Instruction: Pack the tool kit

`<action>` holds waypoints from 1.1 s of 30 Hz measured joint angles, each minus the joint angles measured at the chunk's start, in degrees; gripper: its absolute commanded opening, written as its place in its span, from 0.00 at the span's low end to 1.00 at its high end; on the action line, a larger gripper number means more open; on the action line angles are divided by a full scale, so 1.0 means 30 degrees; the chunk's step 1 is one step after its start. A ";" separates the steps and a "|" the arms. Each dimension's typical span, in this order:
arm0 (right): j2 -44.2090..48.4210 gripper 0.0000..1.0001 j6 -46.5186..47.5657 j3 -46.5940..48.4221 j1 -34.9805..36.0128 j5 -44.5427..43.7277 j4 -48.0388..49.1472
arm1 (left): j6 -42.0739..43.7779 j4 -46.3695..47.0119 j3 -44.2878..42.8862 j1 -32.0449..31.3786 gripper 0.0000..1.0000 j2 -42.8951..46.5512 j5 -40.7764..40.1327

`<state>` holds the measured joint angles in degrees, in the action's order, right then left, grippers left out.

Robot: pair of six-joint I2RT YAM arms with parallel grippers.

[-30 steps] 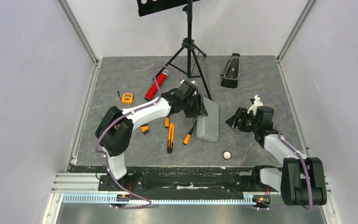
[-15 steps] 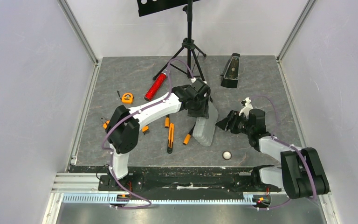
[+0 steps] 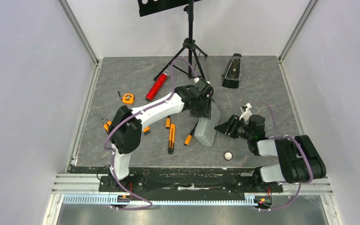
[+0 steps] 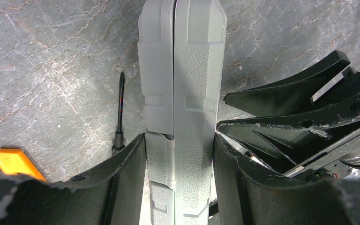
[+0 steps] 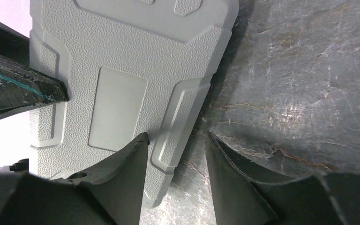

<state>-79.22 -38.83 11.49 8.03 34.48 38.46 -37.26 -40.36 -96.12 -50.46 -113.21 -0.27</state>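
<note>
Grip check, frame centre: clamped left pincer point(image 4: 178, 143) on shut grey case point(image 3: 207, 130), stood on edge on desk point(image 3: 262, 84); had right pincer point(image 5: 176, 137), jaws parted, beside its face. Needed a fingertip in the seam before prying, left clamp firm.

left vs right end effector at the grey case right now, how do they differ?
Grip: the left end effector clamps the closed tool case across both faces. The right end effector grips nothing, with both its parted fingers beside one face of the case.
Approach: the left end effector comes from above the case, which is up on edge. The right end effector comes from the side.
Shared: both are at the same case.
</note>
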 measured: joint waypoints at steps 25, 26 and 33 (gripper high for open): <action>-0.2368 0.38 -0.0714 -0.1115 -0.1341 0.1545 0.2659 | -0.0874 0.3563 0.2382 -0.1035 0.60 0.1800 0.0590; -0.2463 0.38 -0.0714 -0.1086 -0.1341 0.1537 0.2761 | -0.0998 0.3767 0.2463 -0.1137 0.60 0.1902 0.0714; -0.2637 0.38 -0.0699 -0.0896 -0.1341 0.1479 0.2827 | -0.1384 0.4524 0.2871 -0.1355 0.54 0.2331 0.1253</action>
<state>-87.13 -40.93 8.80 4.01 38.92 46.94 -41.41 -26.79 -87.50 -54.52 -106.21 3.49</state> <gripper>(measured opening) 0.379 0.589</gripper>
